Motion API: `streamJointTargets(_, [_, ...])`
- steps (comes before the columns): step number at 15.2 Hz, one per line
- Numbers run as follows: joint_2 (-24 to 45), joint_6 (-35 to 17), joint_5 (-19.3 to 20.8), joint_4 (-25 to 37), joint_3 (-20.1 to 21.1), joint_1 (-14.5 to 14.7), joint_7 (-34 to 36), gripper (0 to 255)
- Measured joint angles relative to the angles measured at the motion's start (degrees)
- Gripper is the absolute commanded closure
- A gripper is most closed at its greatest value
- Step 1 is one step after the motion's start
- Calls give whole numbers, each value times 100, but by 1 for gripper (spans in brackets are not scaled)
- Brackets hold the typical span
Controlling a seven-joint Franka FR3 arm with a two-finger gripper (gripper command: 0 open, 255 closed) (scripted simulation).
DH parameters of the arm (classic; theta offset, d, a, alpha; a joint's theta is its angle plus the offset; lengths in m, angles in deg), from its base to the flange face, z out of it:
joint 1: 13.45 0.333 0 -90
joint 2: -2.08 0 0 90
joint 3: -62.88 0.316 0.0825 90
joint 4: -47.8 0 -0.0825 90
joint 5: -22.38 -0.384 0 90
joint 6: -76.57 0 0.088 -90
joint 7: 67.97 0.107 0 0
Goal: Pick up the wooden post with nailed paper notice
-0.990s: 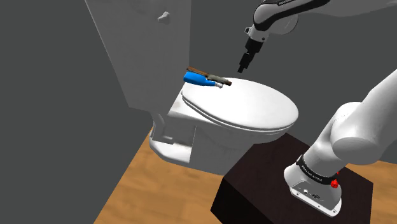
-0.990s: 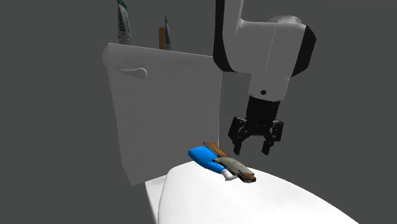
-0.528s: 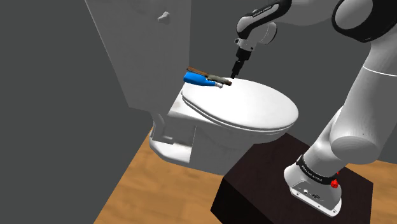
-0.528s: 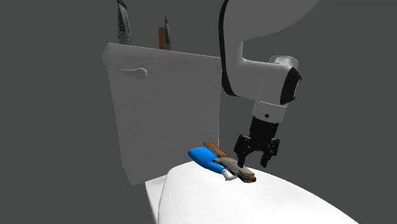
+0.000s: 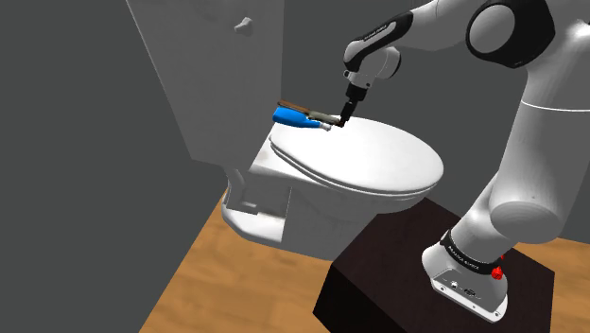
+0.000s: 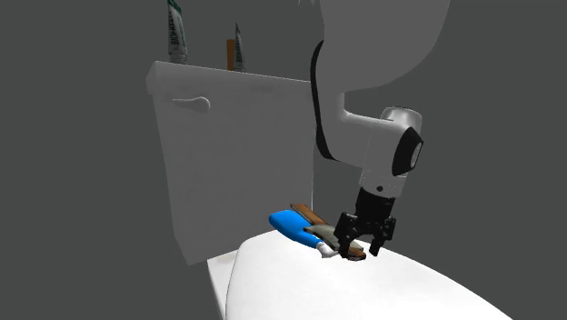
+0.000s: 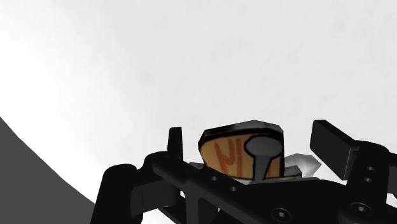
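Gripper (image 6: pixel 358 249) low over the toilet lid (image 5: pixel 378 166), fingers spread, straddling one end of the post (image 7: pixel 240 153) without clasping it. Post lies flat at the lid's back, right beside a blue thing (image 6: pixel 291 222), near the tank (image 6: pixel 227 136).

The white toilet lid (image 5: pixel 378 161) is carrying 2 things at its rear edge, just before the tank (image 5: pixel 217 76): a brown post (image 5: pixel 291 105) is lying flat, and a blue object (image 5: pixel 286 116) is lying alongside, touching it.
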Motion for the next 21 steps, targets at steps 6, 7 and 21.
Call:
streamJointTargets(6, [40,-88,-45,-57,12,-11,-49,255])
streamJointTargets(7, [40,-90,-46,-58,12,-12,-50,255])
streamJointTargets(21, [-269,381,242,150,-107,37,215,255])
